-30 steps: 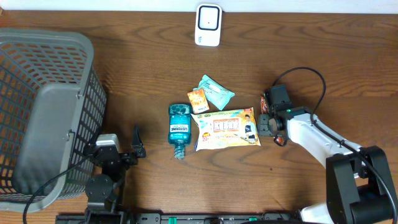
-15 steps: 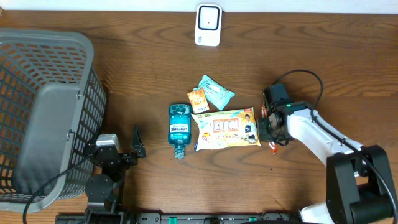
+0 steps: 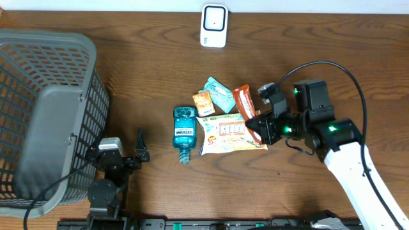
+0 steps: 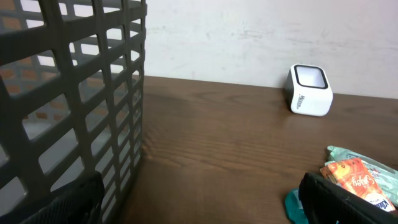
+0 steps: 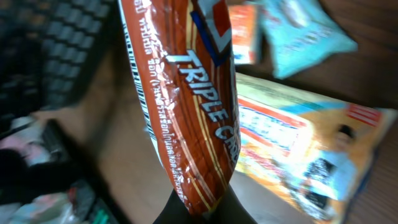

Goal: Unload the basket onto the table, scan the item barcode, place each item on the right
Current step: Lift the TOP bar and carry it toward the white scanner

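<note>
Dark wood table [image 3: 332, 45]. Basket [image 3: 45, 115] far left. Left gripper [image 3: 142, 145] just beside it, jaws wide, empty. Mouthwash [image 3: 183, 131] and yellow pack [image 3: 223, 134] at centre, scanner [image 3: 213, 25] at the far edge. Right gripper [image 3: 261, 126] pinches one end of the snack wrapper [image 3: 243, 102], held over the pack's right end.

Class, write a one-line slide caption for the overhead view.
Right fingers hold a brown snack packet over the yellow pack, the white scanner across the table.
</note>
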Controlling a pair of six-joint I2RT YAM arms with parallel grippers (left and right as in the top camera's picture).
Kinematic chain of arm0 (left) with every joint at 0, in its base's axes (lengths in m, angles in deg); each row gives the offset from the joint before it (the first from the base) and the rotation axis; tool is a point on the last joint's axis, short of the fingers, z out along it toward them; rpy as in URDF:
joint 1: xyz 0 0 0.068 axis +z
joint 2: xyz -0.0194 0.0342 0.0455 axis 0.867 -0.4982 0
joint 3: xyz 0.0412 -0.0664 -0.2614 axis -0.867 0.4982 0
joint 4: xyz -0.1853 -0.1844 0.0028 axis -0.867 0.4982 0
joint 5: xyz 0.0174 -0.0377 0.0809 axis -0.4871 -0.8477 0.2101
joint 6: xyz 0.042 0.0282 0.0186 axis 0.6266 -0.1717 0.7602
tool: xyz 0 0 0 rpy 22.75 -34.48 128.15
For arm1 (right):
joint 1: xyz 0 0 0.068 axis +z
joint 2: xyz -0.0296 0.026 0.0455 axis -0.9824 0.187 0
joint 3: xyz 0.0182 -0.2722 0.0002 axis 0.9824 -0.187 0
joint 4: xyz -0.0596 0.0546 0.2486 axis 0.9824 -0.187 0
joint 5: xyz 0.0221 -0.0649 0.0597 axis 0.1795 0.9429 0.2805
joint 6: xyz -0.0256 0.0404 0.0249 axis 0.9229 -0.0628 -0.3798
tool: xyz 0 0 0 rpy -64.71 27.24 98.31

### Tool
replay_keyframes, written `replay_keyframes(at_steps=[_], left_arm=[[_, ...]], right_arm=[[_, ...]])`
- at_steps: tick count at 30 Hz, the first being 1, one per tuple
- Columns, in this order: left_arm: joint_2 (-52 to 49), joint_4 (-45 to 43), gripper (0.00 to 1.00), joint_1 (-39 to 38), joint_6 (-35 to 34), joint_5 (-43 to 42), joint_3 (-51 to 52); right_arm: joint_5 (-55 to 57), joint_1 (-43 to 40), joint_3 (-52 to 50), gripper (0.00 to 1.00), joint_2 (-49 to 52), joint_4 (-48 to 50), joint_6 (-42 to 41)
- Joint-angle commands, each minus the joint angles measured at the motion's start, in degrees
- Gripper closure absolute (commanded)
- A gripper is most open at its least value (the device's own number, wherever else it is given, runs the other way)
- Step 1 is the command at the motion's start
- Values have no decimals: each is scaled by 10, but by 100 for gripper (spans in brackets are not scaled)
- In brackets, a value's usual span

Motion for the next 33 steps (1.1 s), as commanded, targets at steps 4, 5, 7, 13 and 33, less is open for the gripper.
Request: replay_keyframes(at_steps=[4, 5, 7, 13, 33], left_arm=[[4, 20, 0, 3, -5, 16, 12], [4, 20, 0, 3, -5, 16, 12], [4, 20, 0, 3, -5, 16, 12], [4, 20, 0, 3, -5, 16, 12], [4, 20, 0, 3, -5, 16, 12]], right_arm=[[-121, 2, 8, 99, -36, 1, 17], [-123, 2, 8, 99, -37, 1, 17], [-126, 2, 8, 99, -37, 1, 17], [-156, 2, 8, 99, -37, 2, 17], [-163, 49, 5, 99, -33, 3, 47]])
